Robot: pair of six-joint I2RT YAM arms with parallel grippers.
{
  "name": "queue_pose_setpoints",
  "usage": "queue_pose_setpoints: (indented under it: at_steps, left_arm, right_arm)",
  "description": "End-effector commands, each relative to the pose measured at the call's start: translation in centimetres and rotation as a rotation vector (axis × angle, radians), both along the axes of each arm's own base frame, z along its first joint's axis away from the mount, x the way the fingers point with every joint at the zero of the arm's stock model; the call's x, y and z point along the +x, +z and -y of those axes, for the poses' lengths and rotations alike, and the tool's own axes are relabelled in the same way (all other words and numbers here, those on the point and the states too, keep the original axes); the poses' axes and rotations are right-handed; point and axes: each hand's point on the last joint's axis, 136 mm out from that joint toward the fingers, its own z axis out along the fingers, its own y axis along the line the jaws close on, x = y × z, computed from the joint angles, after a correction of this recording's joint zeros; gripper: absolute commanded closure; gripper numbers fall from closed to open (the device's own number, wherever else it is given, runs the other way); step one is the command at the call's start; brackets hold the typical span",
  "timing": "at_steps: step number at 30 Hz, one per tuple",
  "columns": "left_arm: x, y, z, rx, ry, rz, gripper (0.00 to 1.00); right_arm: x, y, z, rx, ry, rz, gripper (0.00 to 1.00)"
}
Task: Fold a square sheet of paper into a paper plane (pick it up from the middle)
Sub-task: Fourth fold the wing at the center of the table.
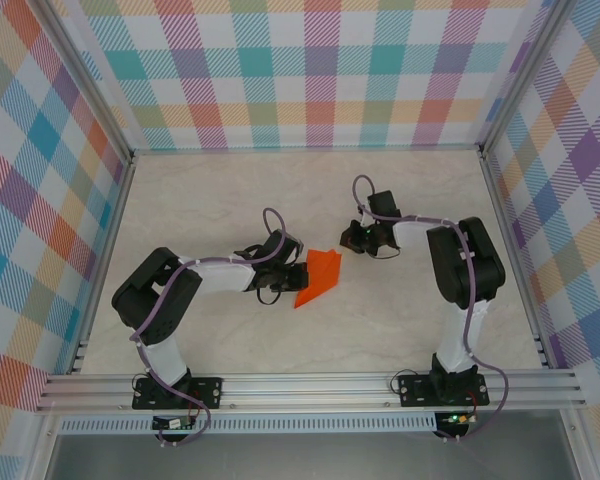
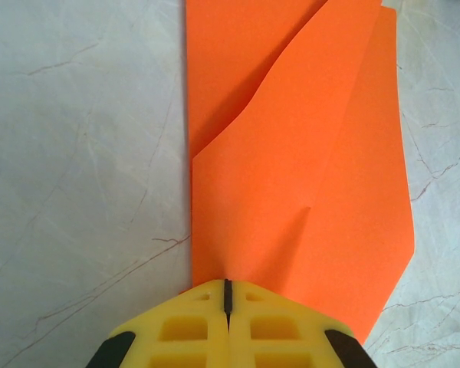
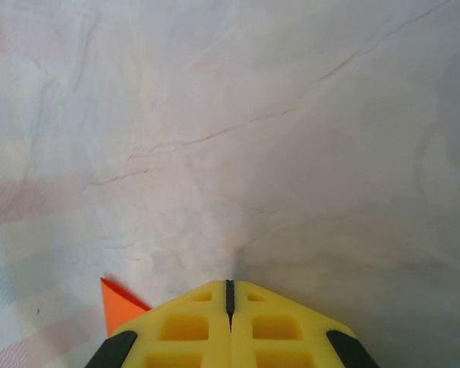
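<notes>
The orange sheet of paper [image 1: 318, 277] lies flat on the table between the two arms, folded into a pointed shape with layered flaps. In the left wrist view the paper [image 2: 307, 153] stretches away from my left gripper [image 2: 227, 285]. That gripper is shut, its tips resting on the paper's near edge, and nothing shows between the jaws. From above, the left gripper [image 1: 285, 280] sits at the paper's left side. My right gripper [image 1: 352, 240] is shut, just off the paper's upper right corner. A small orange corner [image 3: 119, 310] shows beside the right gripper [image 3: 230, 285] over bare table.
The marbled tabletop [image 1: 230, 200] is ringed by aluminium rails and checkered walls [image 1: 310, 70]. Both arm bases [image 1: 180, 390] are bolted at the near edge. Cables loop over each wrist.
</notes>
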Motion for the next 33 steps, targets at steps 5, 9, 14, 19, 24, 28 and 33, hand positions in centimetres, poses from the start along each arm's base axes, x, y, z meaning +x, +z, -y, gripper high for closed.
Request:
queue_pose_setpoints:
  at_steps: [5, 9, 14, 19, 24, 28, 33]
  left_arm:
    - [-3.7, -4.5, -3.8, 0.173, -0.016, -0.162, 1.00]
    - [-3.4, -4.1, -3.6, 0.165, -0.015, -0.146, 1.00]
    - [-3.1, -3.7, -3.5, 0.155, -0.007, -0.135, 1.00]
    - [-2.7, -3.0, -2.9, 0.132, -0.001, -0.122, 1.00]
    - [-1.6, -0.6, -1.6, 0.070, -0.006, -0.079, 1.00]
    - [-0.5, 2.1, -0.5, 0.022, -0.008, -0.035, 1.00]
    - [0.4, 5.8, 0.4, -0.069, 0.019, 0.027, 1.00]
  right_arm:
    - [-2.9, 5.1, -3.7, 0.141, 0.081, 0.031, 0.99]
    - [-5.8, 4.1, -5.8, 0.185, 0.124, -0.062, 0.99]
    - [-7.7, 2.8, -8.0, 0.208, 0.172, -0.127, 1.00]
    - [-8.6, 0.4, -8.7, 0.204, 0.180, -0.196, 1.00]
    - [-9.5, -2.1, -7.1, 0.099, 0.159, -0.239, 1.00]
    - [-10.0, -3.6, -5.7, 0.004, 0.150, -0.256, 1.00]
    - [-10.1, -4.5, -5.1, -0.032, 0.132, -0.270, 1.00]
